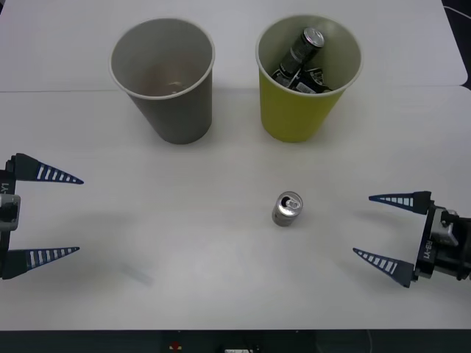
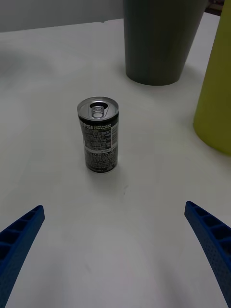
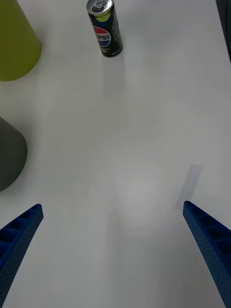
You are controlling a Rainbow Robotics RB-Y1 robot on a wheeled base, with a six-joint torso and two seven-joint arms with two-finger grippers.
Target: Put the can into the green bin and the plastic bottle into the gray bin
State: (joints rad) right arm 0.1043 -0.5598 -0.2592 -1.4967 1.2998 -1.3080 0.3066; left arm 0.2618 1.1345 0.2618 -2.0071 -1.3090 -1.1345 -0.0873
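Front view: I see the can (image 1: pixel 287 209) upright on the table (image 1: pixel 221 287), just right of centre, w/ the green bin (image 1: pixel 302 103) at its 12 o'clock & the gray bin (image 1: pixel 173 95) at 11. Darker cans (image 1: pixel 303 59) lie inside the green one. Right gripper (image 1: pixel 381 228) sits at the can's 3 o'clock, fingers spread, apart from it. Left gripper (image 1: pixel 55 215) at 9, well off, fingers spread too.
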